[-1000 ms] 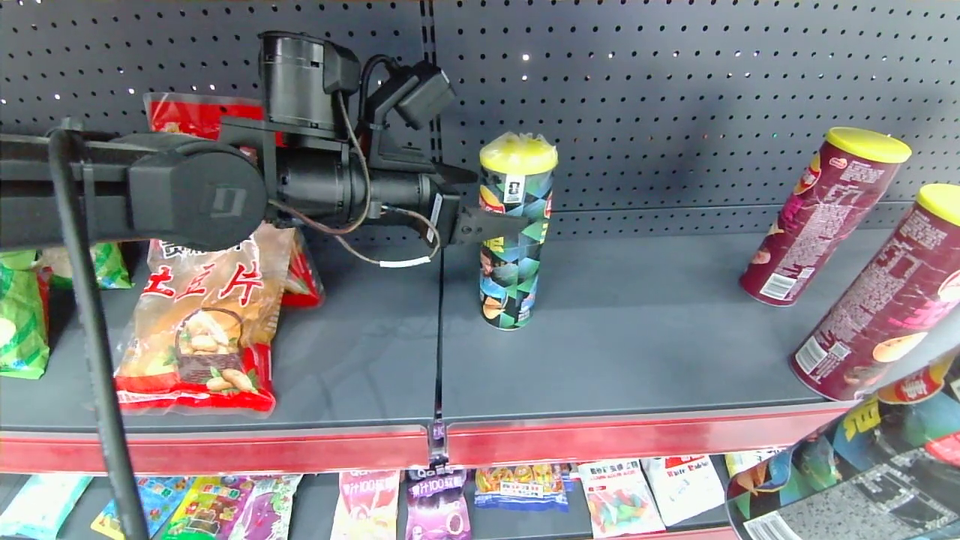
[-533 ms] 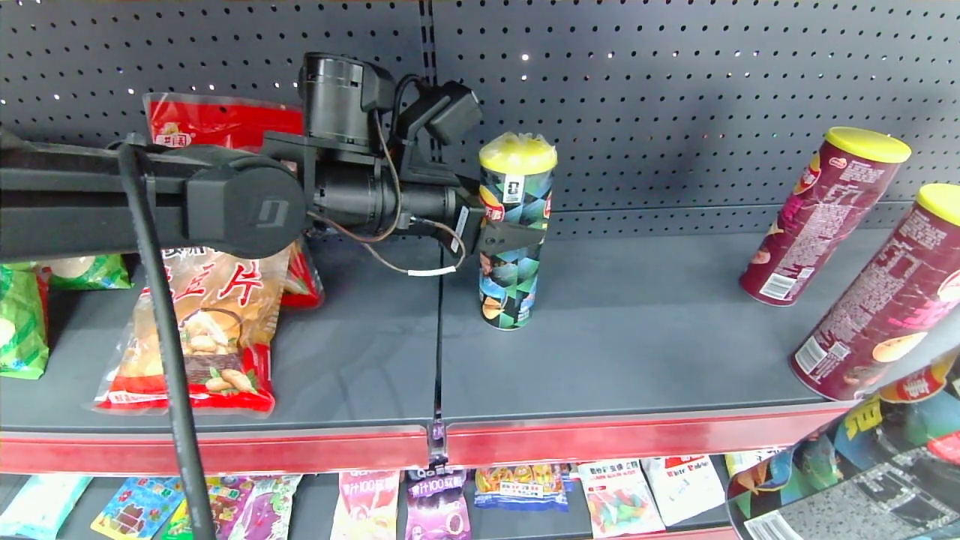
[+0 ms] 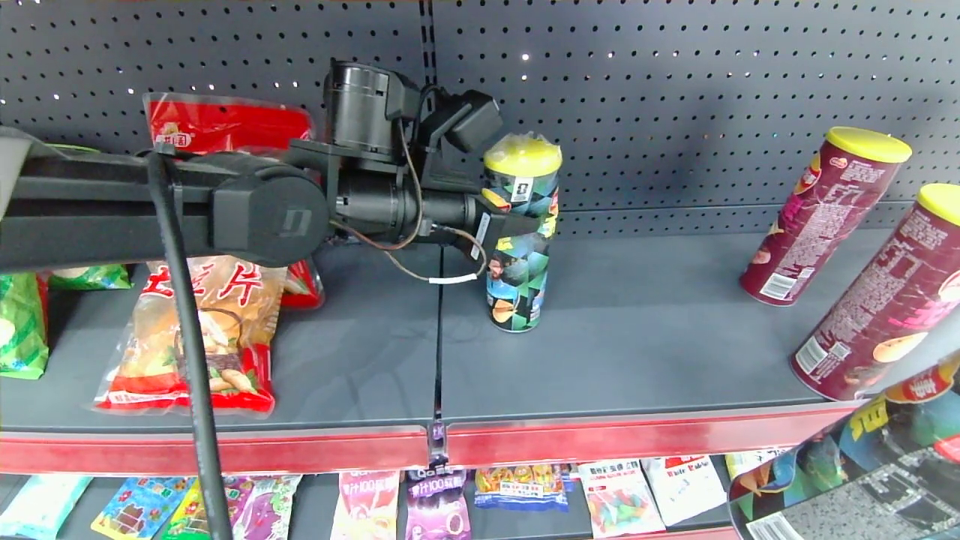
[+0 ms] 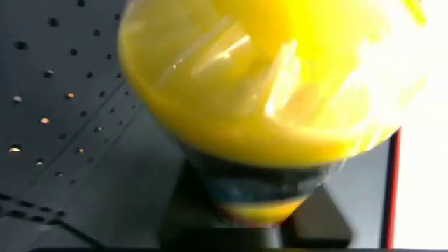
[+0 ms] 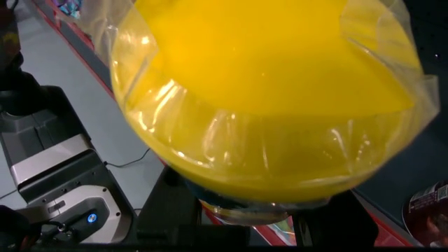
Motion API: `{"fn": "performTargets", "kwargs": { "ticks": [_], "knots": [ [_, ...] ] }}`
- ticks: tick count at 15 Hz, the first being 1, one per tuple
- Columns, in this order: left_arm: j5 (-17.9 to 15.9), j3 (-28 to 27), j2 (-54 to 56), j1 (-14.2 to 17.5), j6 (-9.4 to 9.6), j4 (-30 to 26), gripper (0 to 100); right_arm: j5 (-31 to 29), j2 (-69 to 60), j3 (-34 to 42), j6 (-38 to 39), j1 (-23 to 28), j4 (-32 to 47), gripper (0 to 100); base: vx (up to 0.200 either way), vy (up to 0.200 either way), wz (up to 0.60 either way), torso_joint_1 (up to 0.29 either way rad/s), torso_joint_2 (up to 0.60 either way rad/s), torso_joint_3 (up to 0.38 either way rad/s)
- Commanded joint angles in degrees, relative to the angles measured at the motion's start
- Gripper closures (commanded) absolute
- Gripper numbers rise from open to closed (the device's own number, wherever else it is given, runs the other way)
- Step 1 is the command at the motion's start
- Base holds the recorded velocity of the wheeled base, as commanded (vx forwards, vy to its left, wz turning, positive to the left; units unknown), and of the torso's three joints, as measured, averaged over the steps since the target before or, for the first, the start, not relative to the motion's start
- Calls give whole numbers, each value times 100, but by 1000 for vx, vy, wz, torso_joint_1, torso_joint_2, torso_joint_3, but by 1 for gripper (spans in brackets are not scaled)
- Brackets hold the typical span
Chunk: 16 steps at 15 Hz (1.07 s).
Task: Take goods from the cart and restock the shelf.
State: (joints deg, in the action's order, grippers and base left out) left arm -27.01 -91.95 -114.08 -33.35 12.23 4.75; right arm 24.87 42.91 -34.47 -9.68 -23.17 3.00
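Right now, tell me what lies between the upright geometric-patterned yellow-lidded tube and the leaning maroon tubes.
Nothing: in the head view, only bare grey shelf board separates the patterned tube from the closest maroon tube.

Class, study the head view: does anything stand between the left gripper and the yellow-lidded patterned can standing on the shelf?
Nothing visible does. The left gripper is right at the middle of the patterned can, which stands on the shelf; the snack bags lie farther left, not between them.
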Motion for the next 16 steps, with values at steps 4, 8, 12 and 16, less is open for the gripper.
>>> {"fn": "performTargets", "kwargs": {
  "ticks": [4, 8, 12, 16],
  "knots": [
    [434, 266, 430, -189, -63, 8, 100, 0, -2, 2, 1, -3, -10, 100, 0, 0, 0, 0, 0, 0],
    [1436, 863, 1098, -629, -414, 17, 100, 0, -11, 2, 1, 15, -10, 100, 0, 0, 0, 0, 0, 0],
    [2675, 1663, 1406, -1121, -1117, 940, 100, 9, -2, 2, 1, 67, -10, 100, 0, 0, 0, 0, 0, 0],
    [3194, 2973, 1986, -1270, -1196, 1581, 100, 9, 24, -7, 10, 76, -10, 100, 0, 0, 0, 0, 0, 0]
  ]
}}
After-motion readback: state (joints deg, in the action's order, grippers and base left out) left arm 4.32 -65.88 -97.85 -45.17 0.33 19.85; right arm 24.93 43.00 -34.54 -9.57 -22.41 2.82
